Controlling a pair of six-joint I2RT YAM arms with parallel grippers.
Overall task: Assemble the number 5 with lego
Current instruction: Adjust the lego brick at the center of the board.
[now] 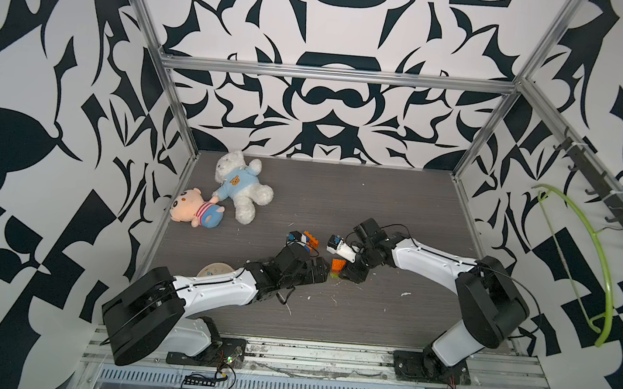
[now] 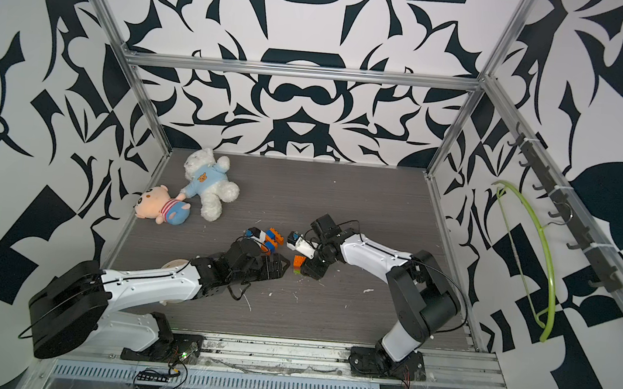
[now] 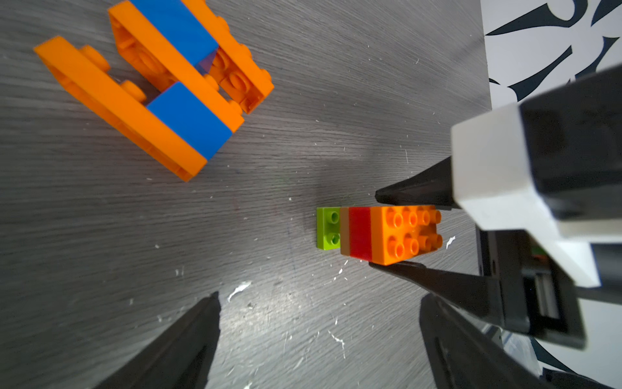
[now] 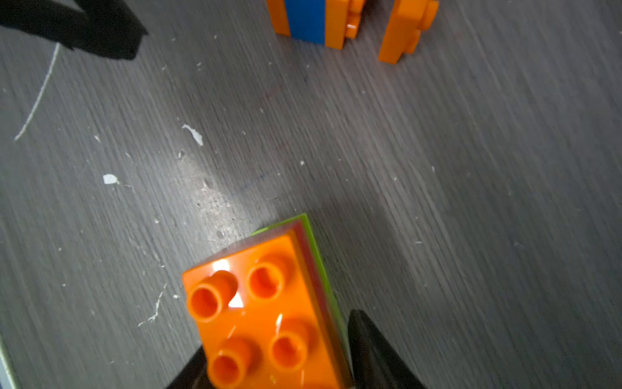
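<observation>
A small lego stack (image 3: 390,232), orange on top over red, brown and lime green, stands mid-table and shows in both top views (image 1: 337,267) (image 2: 298,263). My right gripper (image 4: 276,336) is closing on it, one black finger at each long side (image 3: 404,195). An orange-and-blue lego assembly (image 3: 161,91) lies on its side just behind the stack (image 1: 307,241) (image 4: 316,20), and nothing touches it. My left gripper (image 3: 319,298) hovers low over the table beside the stack (image 1: 323,272). It is open with only bare table between its fingers.
A white plush bear (image 1: 243,187) and a pink doll (image 1: 195,208) lie at the back left. The left arm partly hides a round cream clock (image 1: 215,269). A green hanger (image 1: 600,259) hangs on the right wall. White flecks dot the grey table (image 1: 396,218).
</observation>
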